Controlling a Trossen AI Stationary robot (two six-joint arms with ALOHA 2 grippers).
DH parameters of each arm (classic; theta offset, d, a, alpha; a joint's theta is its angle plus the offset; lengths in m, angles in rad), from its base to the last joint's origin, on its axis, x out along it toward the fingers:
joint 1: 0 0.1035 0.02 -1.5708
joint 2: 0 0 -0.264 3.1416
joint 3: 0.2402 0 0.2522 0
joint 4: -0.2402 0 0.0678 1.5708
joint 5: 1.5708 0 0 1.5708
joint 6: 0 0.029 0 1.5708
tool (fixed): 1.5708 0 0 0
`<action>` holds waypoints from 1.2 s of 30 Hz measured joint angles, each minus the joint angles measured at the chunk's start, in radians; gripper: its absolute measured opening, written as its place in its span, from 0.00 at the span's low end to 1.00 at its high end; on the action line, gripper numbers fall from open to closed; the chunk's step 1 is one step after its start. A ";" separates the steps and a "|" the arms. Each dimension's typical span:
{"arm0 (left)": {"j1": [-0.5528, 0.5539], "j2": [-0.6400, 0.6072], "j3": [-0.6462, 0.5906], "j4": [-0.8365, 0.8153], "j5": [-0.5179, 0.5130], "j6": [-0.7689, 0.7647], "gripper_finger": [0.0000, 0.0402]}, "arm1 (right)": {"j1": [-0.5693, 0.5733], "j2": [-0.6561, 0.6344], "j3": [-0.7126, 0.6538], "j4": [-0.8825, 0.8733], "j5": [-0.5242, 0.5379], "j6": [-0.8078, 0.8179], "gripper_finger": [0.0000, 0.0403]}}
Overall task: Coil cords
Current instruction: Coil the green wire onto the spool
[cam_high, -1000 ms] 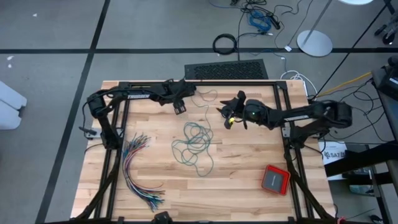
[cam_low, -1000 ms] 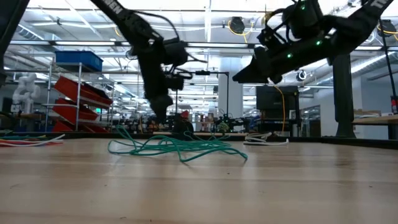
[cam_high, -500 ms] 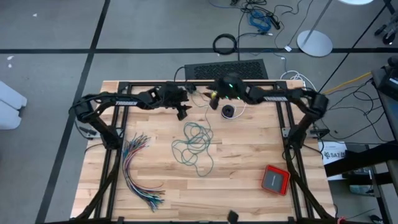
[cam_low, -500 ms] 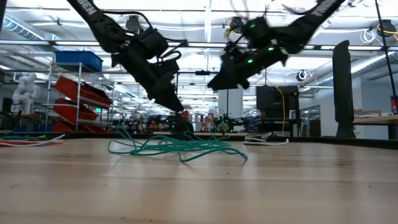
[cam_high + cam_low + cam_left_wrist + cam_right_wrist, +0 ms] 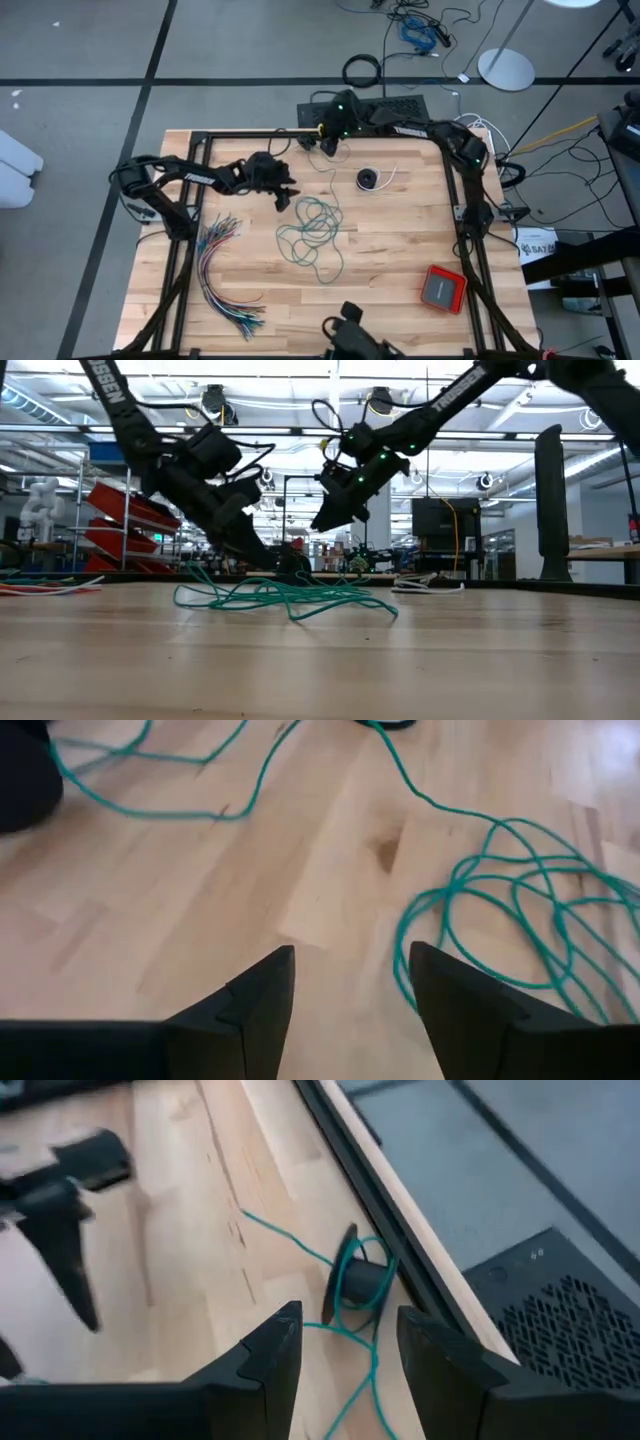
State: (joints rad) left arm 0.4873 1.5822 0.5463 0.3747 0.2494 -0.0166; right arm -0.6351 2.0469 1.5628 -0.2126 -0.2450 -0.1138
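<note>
Teal cord sprawls loose mid-tabletop; left gripper and right gripper hover part open, empty, likely positioning for its strands.

text: "TROSSEN" — right arm | left arm lettering — partly readable, "…SSEN"

the left gripper has moved toward the table's front, while the right gripper has swung to the table's far edge — leaving a small black coil with a white tail on the wood.
</note>
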 joint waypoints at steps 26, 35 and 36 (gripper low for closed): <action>-0.058 0.000 -0.059 0.167 -0.103 -0.047 0.51 | -0.034 0.244 0.369 -0.262 -0.050 -0.055 0.37; -0.058 0.001 -0.059 0.172 -0.124 -0.046 0.51 | -0.031 0.244 0.369 -0.176 -0.051 -0.026 0.37; -0.058 0.001 -0.059 0.171 -0.124 -0.046 0.51 | -0.031 0.244 0.369 -0.173 -0.051 -0.021 0.37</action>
State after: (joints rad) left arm 0.4294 1.5833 0.4877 0.5461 0.1257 -0.0628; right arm -0.6662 2.2906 1.9320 -0.3851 -0.2958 -0.1349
